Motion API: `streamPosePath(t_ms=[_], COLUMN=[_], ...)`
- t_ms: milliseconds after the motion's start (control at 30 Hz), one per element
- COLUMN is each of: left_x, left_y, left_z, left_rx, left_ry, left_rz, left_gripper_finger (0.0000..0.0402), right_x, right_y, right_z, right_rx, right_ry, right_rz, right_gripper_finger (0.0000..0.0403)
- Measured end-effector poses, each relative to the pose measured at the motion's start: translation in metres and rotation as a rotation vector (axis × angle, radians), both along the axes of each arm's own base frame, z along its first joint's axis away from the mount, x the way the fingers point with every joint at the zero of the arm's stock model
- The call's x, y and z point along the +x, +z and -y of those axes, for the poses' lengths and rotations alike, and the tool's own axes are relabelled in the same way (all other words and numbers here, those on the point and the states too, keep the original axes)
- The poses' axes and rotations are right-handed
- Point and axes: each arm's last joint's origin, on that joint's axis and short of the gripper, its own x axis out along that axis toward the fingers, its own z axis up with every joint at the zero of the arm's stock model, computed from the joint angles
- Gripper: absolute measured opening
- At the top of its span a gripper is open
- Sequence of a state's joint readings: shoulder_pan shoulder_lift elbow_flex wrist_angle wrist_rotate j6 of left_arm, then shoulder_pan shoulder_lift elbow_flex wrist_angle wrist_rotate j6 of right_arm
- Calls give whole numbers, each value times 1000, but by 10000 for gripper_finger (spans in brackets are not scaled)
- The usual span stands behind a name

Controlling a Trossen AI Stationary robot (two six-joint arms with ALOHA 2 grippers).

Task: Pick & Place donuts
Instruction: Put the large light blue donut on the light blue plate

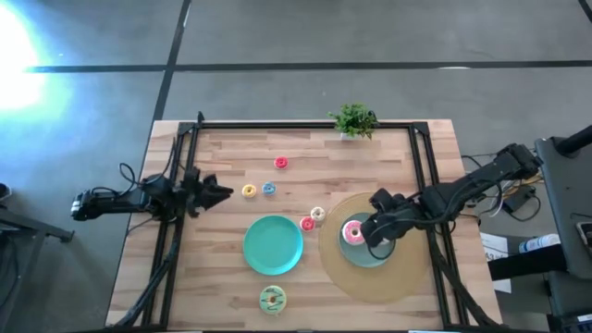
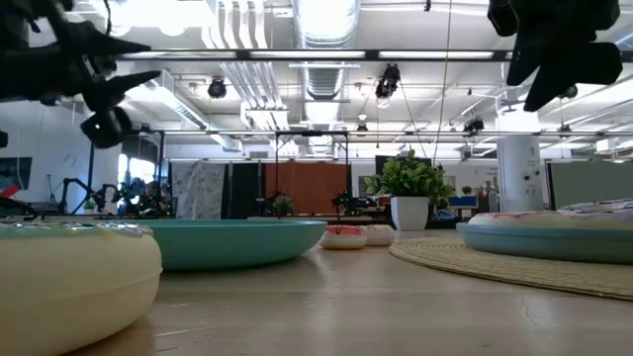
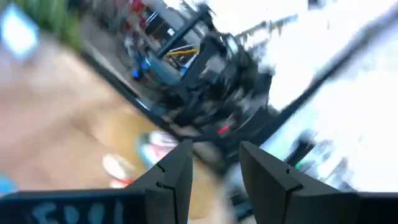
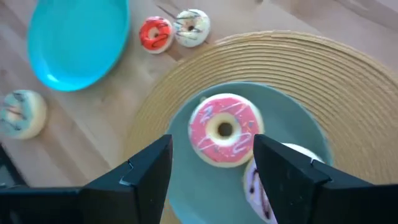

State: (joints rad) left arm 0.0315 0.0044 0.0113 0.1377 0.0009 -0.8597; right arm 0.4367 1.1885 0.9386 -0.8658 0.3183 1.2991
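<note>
The pink donut (image 4: 224,129) lies flat on a grey-teal plate (image 4: 186,199) that sits on a round woven mat (image 1: 407,277). A white-purple donut (image 4: 256,186) lies beside it on the same plate, partly hidden by a finger. My right gripper (image 4: 211,165) hangs open above the pink donut (image 1: 352,231), a finger to either side, touching nothing. The green donut (image 1: 272,298) lies near the near edge. Small red (image 1: 281,163), yellow (image 1: 248,191), blue (image 1: 268,188), red (image 1: 307,223) and cream (image 1: 317,215) donuts lie on the wood. My left gripper (image 1: 222,192) is open, raised at the table's left.
A bright teal plate (image 1: 273,245) sits mid-table with nothing on it, left of the mat. A small potted plant (image 1: 354,120) stands at the far edge. A black frame rail (image 1: 305,124) runs around the tabletop. Bare wood lies at the near left.
</note>
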Motion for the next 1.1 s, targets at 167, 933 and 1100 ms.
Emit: streamPosePath(t_ms=[167, 933, 1100], left_x=[-1, 18, 37], left_y=[2, 47, 45], left_z=[-3, 16, 37], left_rx=[-375, -284, -136], left_ry=[38, -102, -185], left_rz=[51, -83, -490], left_gripper_finger=[108, 108, 108], right_x=[1, 64, 83], right_y=[-1, -39, -56], right_z=[-1, -35, -45], right_rx=[-2, 108, 174], right_ry=[4, 169, 206], right_rz=[15, 147, 175], right_gripper_finger=[216, 216, 216])
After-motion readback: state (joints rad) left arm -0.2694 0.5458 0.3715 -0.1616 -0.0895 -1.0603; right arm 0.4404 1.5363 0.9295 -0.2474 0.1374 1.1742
